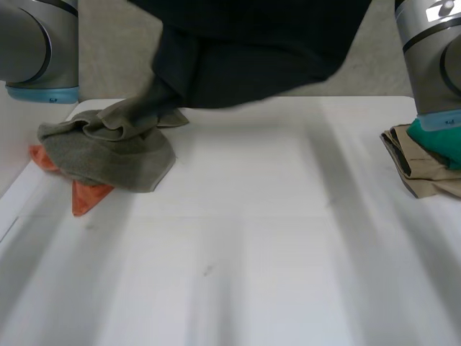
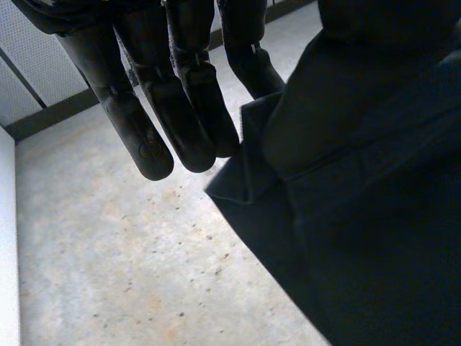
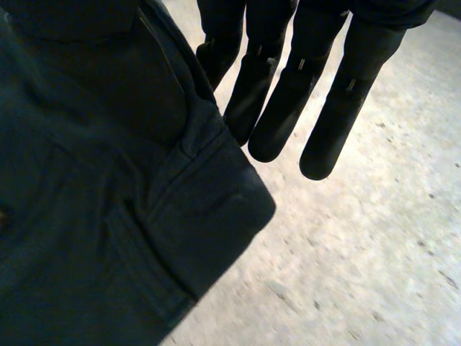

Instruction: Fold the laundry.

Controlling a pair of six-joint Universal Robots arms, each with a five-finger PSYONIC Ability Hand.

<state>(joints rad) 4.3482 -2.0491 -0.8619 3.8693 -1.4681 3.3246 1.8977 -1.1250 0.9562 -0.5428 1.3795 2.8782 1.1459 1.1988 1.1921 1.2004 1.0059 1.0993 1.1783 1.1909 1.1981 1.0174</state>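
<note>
The garment (image 1: 259,58) is plain and very dark, somewhere between black and deep navy (seams and hems in the same shade). The left hand (image 2: 205,94) and right hand (image 3: 288,97) are black. The towel (image 1: 122,148) is a dull olive-grey, the cloth under it (image 1: 88,196) orange. The crumpled cloth (image 1: 418,169) is tan, the piece beside it (image 1: 436,140) teal. The counter (image 1: 252,238) is white, and the floor (image 2: 130,252) pale grey with darker speckles

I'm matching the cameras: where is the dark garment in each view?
Head view: dark garment hangs above the far edge of the white table.
Left wrist view: beside the left hand.
Right wrist view: beside the right hand.
Shared landmark: the grey floor behind it.
</note>
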